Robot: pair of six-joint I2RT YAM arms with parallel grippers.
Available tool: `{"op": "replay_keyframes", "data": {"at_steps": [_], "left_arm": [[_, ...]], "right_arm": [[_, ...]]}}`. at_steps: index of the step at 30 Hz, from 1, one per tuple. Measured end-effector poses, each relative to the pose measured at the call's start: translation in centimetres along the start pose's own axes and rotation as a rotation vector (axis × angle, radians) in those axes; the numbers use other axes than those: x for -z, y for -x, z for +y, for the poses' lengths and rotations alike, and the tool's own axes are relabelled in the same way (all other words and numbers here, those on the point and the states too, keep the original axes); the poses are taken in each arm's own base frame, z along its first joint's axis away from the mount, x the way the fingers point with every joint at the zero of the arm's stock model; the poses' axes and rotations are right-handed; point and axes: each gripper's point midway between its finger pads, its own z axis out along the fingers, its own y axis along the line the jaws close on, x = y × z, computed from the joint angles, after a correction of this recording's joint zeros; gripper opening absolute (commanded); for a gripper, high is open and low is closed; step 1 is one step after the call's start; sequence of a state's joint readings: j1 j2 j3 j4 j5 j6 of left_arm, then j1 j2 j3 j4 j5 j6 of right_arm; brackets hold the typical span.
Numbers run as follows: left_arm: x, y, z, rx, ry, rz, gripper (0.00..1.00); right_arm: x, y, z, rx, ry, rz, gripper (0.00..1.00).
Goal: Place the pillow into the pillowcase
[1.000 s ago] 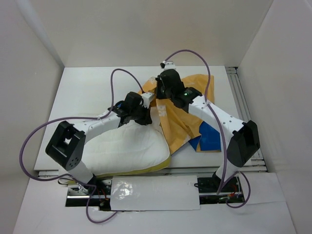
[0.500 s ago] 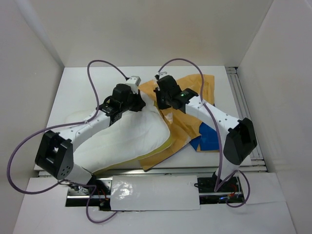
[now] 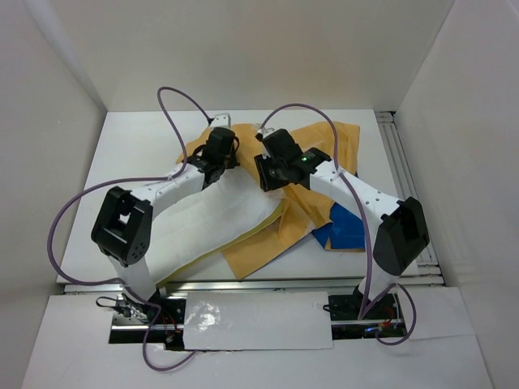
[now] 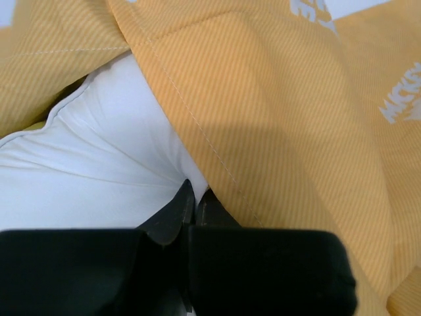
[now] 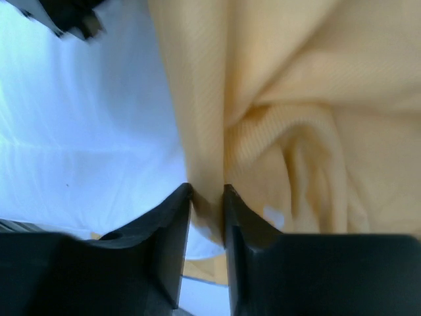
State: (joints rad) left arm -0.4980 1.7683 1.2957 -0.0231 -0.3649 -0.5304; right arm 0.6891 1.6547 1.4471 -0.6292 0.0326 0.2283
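Pillow (image 3: pixel 212 225): white, lying on table (image 3: pixel 134 154). Long axis diagonal, near-left to far-centre. Far end tucked under orange hem of pillowcase (image 3: pixel 328 150); near-left end out, close to front table edge. Pillowcase: crumpled, orange side up, blue patch at near right; flap under pillow reaches front edge. Bare table at far left; walls on three sides. Left gripper (image 4: pixel 192 197): jaws together where pillow meets hem. Right gripper (image 5: pixel 207 197): narrow, opening around pillowcase fold.
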Motion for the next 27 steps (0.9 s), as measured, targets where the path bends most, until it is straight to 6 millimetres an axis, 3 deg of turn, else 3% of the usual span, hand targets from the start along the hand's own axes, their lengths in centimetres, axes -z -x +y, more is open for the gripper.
{"op": "replay_keyframes", "data": {"at_steps": [1, 2, 3, 5, 8, 10, 15, 21, 24, 27], "left_arm": [[-0.1, 0.2, 0.3, 0.003, 0.007, -0.005, 0.0], [-0.1, 0.4, 0.3, 0.003, 0.005, -0.009, 0.13], [-0.1, 0.4, 0.2, 0.001, -0.004, -0.007, 0.28], [-0.2, 0.4, 0.2, 0.003, -0.018, 0.001, 0.53], [0.0, 0.5, -0.6, -0.005, -0.068, 0.013, 0.62], [0.6, 0.3, -1.8, -0.017, -0.14, 0.036, 0.95], [4.0, -1.0, -2.2, -0.039, -0.249, 0.074, 0.96], [9.8, -2.4, -2.6, -0.145, -0.338, 0.067, 1.0], [13.2, -4.7, -4.5, -0.257, -0.437, 0.068, 1.0], [15.1, -7.8, -6.5, -0.377, -0.524, 0.105, 1.0]], "right_arm": [[0.0, -0.3, -0.2, 0.0, -0.012, 0.01, 0.55], [0.1, -0.5, -0.4, 0.003, -0.02, 0.02, 0.66], [0.1, -0.7, -0.5, 0.004, -0.025, 0.026, 0.7], [0.1, -0.8, -0.7, 0.008, -0.034, 0.03, 0.75], [0.1, -0.7, -1.0, 0.008, -0.043, 0.028, 0.76], [0.1, -1.0, -1.2, 0.008, -0.052, 0.028, 0.76], [-0.1, -2.3, -2.3, 0.012, -0.096, 0.051, 0.76], [1.2, -4.7, -3.9, 0.001, -0.138, 0.058, 0.76], [2.2, -5.3, -4.6, -0.012, -0.153, 0.038, 0.76], [2.4, -5.3, -5.4, -0.024, -0.165, 0.016, 0.76]]}}
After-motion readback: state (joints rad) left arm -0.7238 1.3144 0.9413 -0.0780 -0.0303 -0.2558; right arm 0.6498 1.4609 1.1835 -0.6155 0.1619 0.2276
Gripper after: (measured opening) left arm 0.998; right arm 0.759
